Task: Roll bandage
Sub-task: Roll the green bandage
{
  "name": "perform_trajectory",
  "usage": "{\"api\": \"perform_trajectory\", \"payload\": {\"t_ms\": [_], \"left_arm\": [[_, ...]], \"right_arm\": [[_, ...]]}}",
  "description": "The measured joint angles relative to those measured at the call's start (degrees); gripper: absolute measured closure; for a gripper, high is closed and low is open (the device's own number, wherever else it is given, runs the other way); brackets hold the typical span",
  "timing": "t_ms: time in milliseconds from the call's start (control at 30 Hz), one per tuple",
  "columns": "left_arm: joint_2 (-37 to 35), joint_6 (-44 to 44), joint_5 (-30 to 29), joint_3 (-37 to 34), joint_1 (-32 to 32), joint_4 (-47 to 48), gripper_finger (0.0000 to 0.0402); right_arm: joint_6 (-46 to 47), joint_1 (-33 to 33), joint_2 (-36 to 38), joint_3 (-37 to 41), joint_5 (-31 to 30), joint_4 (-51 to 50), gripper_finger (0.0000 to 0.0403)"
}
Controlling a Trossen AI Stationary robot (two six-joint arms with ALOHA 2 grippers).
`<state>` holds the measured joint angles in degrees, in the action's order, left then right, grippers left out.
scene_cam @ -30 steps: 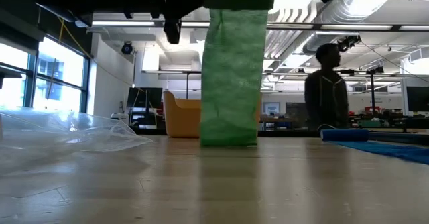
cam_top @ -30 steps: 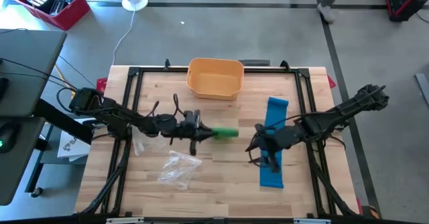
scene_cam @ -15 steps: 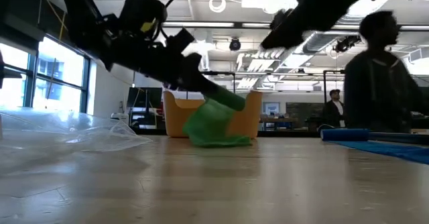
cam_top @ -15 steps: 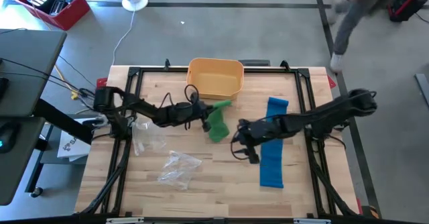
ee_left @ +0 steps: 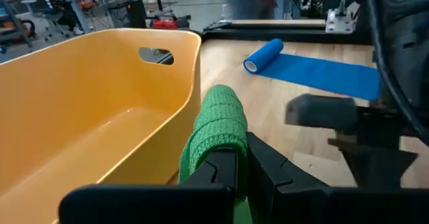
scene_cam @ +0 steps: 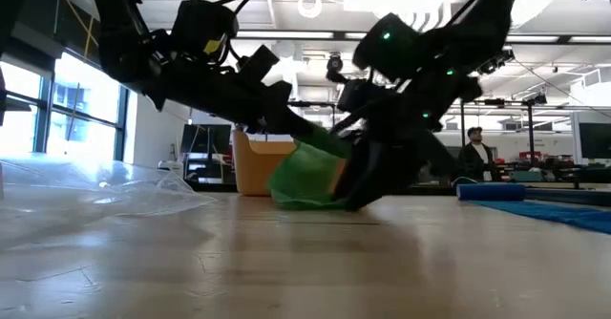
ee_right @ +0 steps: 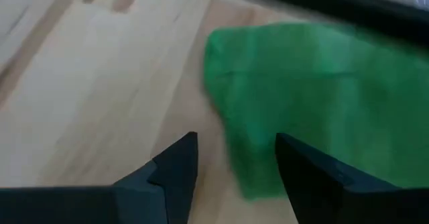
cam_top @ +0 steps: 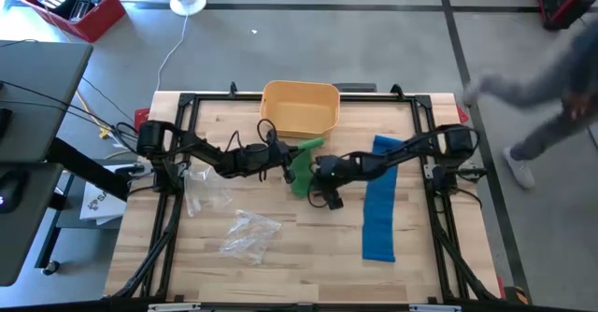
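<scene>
The left gripper (cam_top: 285, 160) is clamped on one end of the green bandage (cam_top: 301, 170), holding that end up off the wood so the free length drapes down to the wooden table (cam_top: 308, 247), just right of centre in the high view. The right gripper (cam_top: 318, 183) has its jaws spread, poised at the lower edge of the cloth, seemingly to catch the loose end. Above them sits the yellow bin (cam_top: 299, 107); the blue bandage (cam_top: 380, 198) lies flat at right, a crumpled plastic wrapper (cam_top: 248, 232) at lower left.
</scene>
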<state>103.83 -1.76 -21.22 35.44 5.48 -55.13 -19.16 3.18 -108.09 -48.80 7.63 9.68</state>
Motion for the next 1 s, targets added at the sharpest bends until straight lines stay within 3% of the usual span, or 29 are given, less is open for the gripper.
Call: {"api": "perform_trajectory", "payload": {"t_ms": [100,300,467,667,767,933,1000], "left_arm": [[0.0,0.0,-0.06,0.0,-0.15,0.22,0.0394],[-1.82,-1.58,-2.69,-0.11,-2.09,2.07,0.0394],[-6.2,-3.78,-4.84,-0.11,-3.02,8.54,0.0394],[-8.46,-5.77,-4.49,-0.13,-3.05,10.82,0.0394],[-8.44,-5.65,0.0,-0.13,-2.98,10.48,0.0394],[-8.44,-4.13,11.51,-0.13,-3.79,10.46,0.0394],[-8.44,-2.74,14.18,-0.13,-4.29,10.49,0.0394]], "right_arm": [[1.12,2.24,-2.01,-0.82,5.31,-0.02,0.0259],[4.25,2.07,-1.68,-0.94,4.31,-2.87,0.0389],[9.9,-3.44,4.8,-0.5,0.97,-12.67,0.0397],[16.69,-12.45,20.81,-0.52,-5.97,-22.29,0.0401],[18.75,-16.91,28.6,-0.35,-10.17,-23.12,0.0401],[19.38,-21.94,39.41,-0.57,-25.52,-23.1,0.0402],[20.1,-21.99,41.97,-0.54,-28.48,-23.53,0.0402]]}}
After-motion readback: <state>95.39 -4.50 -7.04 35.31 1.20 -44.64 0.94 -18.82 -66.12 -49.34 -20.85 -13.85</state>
